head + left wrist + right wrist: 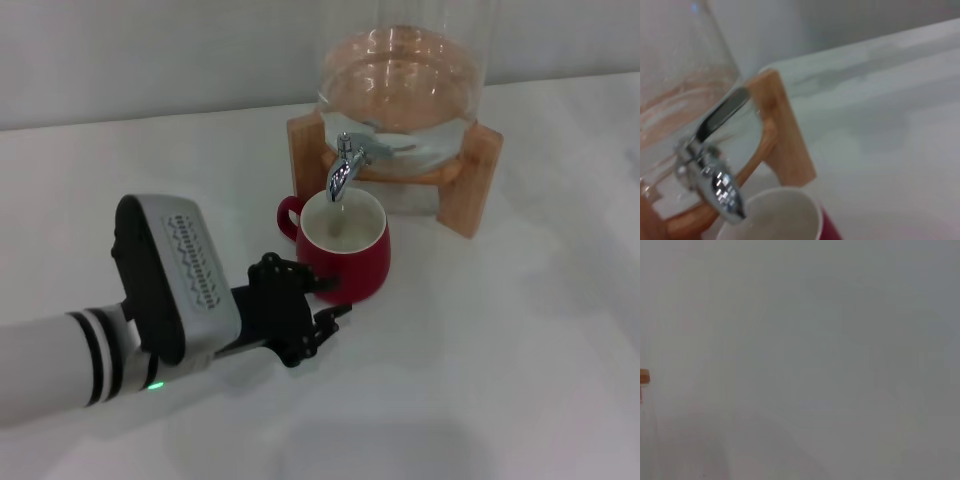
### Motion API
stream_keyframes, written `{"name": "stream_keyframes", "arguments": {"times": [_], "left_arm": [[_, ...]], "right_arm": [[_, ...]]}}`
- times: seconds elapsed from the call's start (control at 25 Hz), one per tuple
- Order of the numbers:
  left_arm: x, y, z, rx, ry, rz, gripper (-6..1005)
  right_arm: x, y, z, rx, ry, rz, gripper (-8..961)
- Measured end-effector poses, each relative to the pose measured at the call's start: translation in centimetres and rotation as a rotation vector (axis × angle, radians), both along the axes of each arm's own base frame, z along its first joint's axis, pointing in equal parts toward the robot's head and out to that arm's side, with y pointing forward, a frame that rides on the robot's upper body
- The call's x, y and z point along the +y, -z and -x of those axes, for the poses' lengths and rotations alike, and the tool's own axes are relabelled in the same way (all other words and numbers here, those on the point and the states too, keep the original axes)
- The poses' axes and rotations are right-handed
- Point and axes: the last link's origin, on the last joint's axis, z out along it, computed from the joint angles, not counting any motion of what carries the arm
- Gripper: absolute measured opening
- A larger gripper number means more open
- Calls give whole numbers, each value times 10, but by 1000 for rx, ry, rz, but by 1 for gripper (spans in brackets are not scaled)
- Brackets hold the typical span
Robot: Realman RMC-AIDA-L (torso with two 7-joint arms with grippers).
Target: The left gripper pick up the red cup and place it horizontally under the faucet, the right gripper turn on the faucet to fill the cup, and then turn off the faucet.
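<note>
while the red cup (345,247) sits upright on the white table (500,350) right under the faucet (345,168) spout, the left gripper (318,312) is at its near side, fingers part open at the outside of the cup wall. right gripper not in view. risk: nudging the cup off the spout line, so water spills.
</note>
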Motion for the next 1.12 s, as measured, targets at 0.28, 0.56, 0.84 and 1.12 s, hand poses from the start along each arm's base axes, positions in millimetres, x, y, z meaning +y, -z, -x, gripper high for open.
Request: {"name": "stream_keyframes", "arguments": {"times": [0.28, 0.56, 0.84, 1.12], "left_arm": [[-17, -12, -10, -77, 37, -4, 344], [-40, -51, -16, -258, 19, -79, 363], [-51, -112, 7, -506, -100, -176, 381], [-48, -167, 70, -766, -373, -274, 400]], "right_arm": [[0, -1, -1, -1, 4, -1, 631], [-2, -3, -3, 0, 14, -12, 631], [-5, -4, -6, 2, 21, -13, 631], [-8, -2, -4, 6, 4, 0, 631]]}}
